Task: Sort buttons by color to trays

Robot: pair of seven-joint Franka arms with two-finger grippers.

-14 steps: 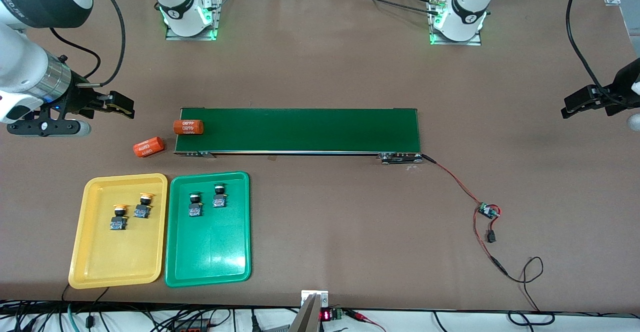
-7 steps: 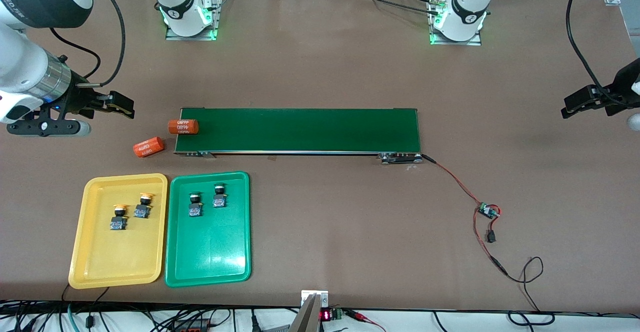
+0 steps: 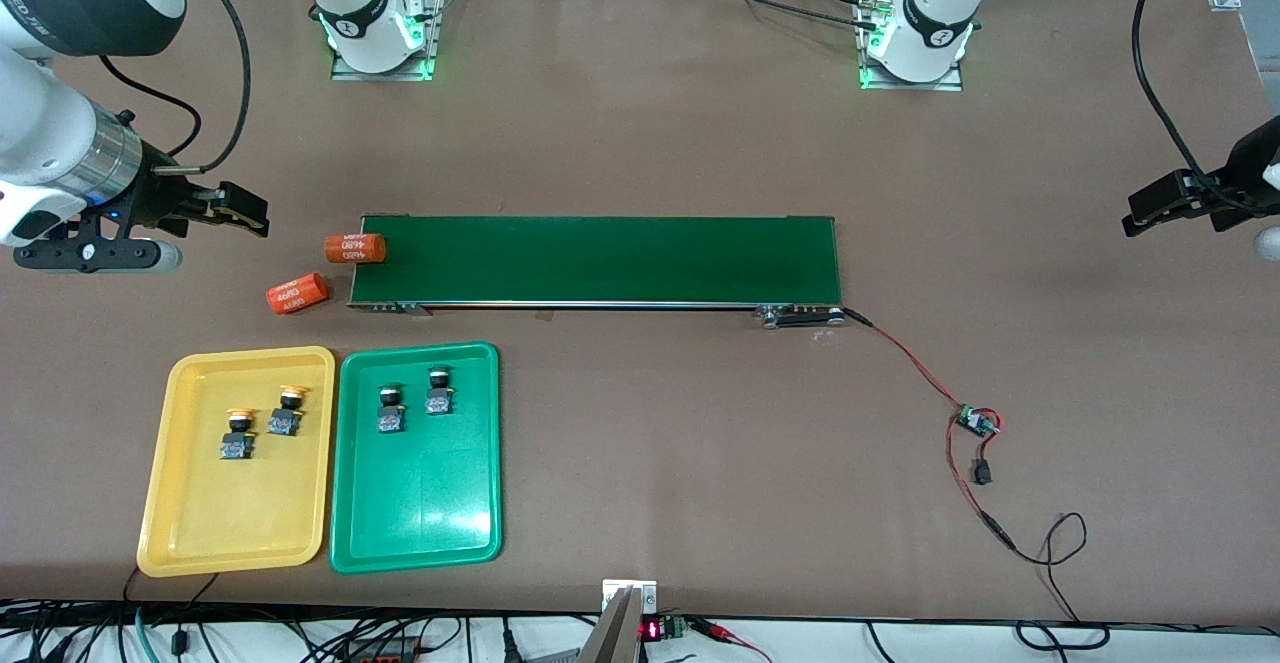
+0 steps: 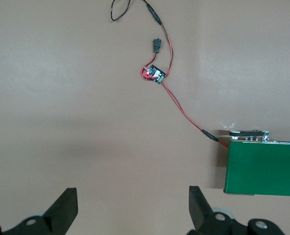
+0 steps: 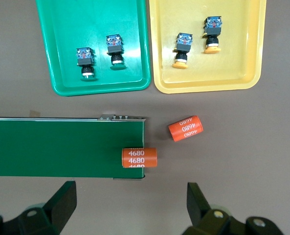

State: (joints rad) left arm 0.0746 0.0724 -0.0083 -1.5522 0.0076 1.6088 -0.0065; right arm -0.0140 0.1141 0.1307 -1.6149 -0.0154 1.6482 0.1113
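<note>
My left gripper [image 3: 1135, 223] and right gripper [image 3: 255, 215] wait over bare tabletop [image 3: 640, 123], jaws apart, empty. Yellow buttons [image 3: 262, 421] in yellow tray [image 3: 160, 503], green buttons [image 3: 412, 401] in green tray [image 3: 420, 513]. Buttons probably light, rigid; smooth round caps likely slippery, so grip black square body.

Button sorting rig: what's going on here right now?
Nothing is being handled. Both yellow buttons sit in the yellow tray, both green buttons in the green tray, so the sort looks done. The right pincer hangs open past the conveyor belt at the right arm's end of the table; the left pincer hangs open at the left arm's end. One orange cylinder overhangs the belt's end, another lies on the table beside it.
</note>
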